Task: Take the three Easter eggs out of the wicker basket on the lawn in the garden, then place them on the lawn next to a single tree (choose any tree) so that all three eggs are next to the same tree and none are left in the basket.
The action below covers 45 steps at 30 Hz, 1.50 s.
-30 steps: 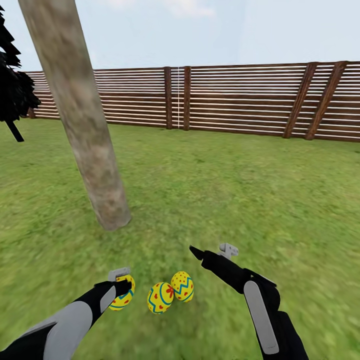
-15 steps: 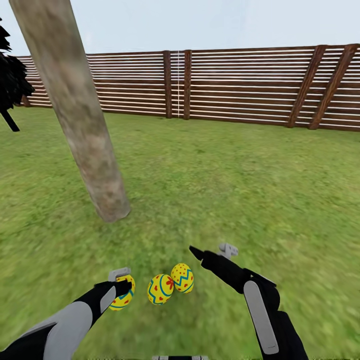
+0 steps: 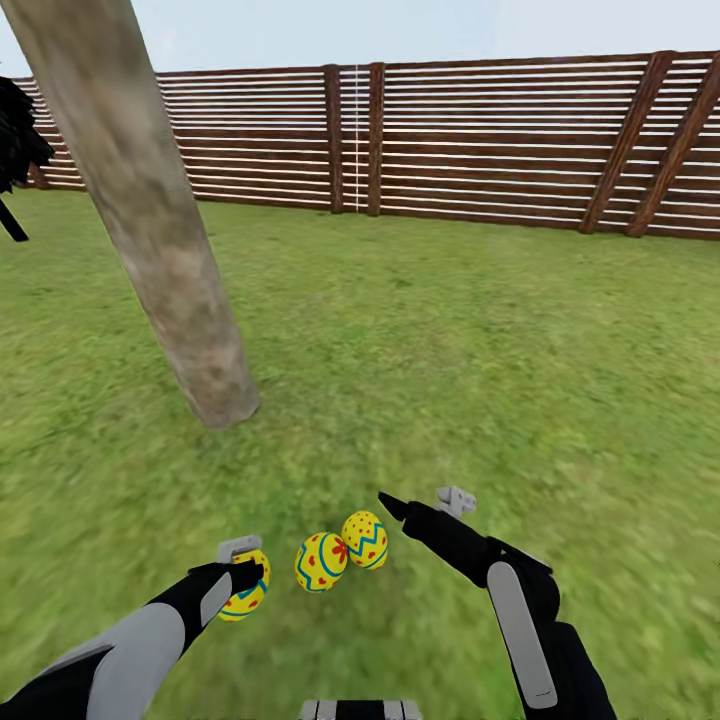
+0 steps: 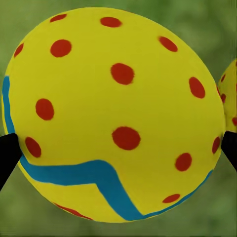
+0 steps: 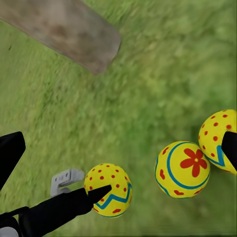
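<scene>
Two Easter eggs, yellow with blue zigzags and red marks, lie side by side on the lawn (image 3: 450,330): one (image 3: 321,561) and one (image 3: 365,540), also in the right wrist view (image 5: 181,169) (image 5: 217,140). My left gripper (image 3: 250,580) is shut on the third egg (image 3: 245,598), which sits between its black fingertips (image 4: 7,155) in the left wrist view (image 4: 118,113). My right gripper (image 3: 392,505) hovers open just right of the two lying eggs, holding nothing. The tree's pale trunk (image 3: 170,250) meets the grass a short way beyond the eggs. The wicker basket is out of view.
A brown slat fence (image 3: 480,140) closes off the garden at the back. A dark-leaved tree (image 3: 15,150) stands at the far left edge. Open grass stretches to the right of the trunk. A piece of my base (image 3: 360,710) shows at the bottom edge.
The whole picture has shifted upward, so the camera has moved. Both arms keep their places in the view, and the left gripper still holds its egg.
</scene>
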Available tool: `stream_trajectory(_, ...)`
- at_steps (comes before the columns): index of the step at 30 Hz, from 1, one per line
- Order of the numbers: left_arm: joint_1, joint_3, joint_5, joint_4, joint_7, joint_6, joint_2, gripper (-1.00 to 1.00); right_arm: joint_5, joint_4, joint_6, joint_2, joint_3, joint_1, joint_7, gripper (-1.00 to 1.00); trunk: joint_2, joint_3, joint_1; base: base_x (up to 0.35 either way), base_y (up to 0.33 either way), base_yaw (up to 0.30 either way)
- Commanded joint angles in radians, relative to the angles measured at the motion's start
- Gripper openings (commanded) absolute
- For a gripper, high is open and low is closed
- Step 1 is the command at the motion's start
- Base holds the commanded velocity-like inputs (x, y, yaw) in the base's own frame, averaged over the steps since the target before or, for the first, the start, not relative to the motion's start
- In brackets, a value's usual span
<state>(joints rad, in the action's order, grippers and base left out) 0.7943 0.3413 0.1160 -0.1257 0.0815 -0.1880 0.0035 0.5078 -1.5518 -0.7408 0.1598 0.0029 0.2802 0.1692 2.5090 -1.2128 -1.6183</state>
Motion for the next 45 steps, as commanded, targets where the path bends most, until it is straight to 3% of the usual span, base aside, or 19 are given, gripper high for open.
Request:
stream_trajectory(1,0.000,0.008,0.011,-0.002,0.000,-0.005,0.000,-1.00,-0.003,-0.001,-0.005,0.000,-0.001,0.000,0.004,1.00,0.001,-0.005,0.000,0.000,0.000,0.000)
stream_trajectory(24,0.000,0.007,0.010,-0.002,0.000,-0.006,0.000,-1.00,-0.002,-0.001,-0.005,0.002,-0.001,0.000,0.004,1.00,0.006,-0.094,-0.011,0.000,0.000,0.000)
stream_trajectory(41,0.000,0.007,0.010,-0.002,0.001,-0.005,0.000,-1.00,-0.003,-0.001,-0.005,0.001,-0.001,0.000,0.004,1.00,0.006,-0.094,-0.011,0.061,0.012,0.000)
stream_trajectory(45,0.000,0.008,0.010,-0.002,0.001,-0.007,0.000,-1.00,-0.003,-0.001,-0.005,0.001,-0.001,0.000,0.004,1.00,0.007,-0.109,-0.012,0.000,0.000,0.000)
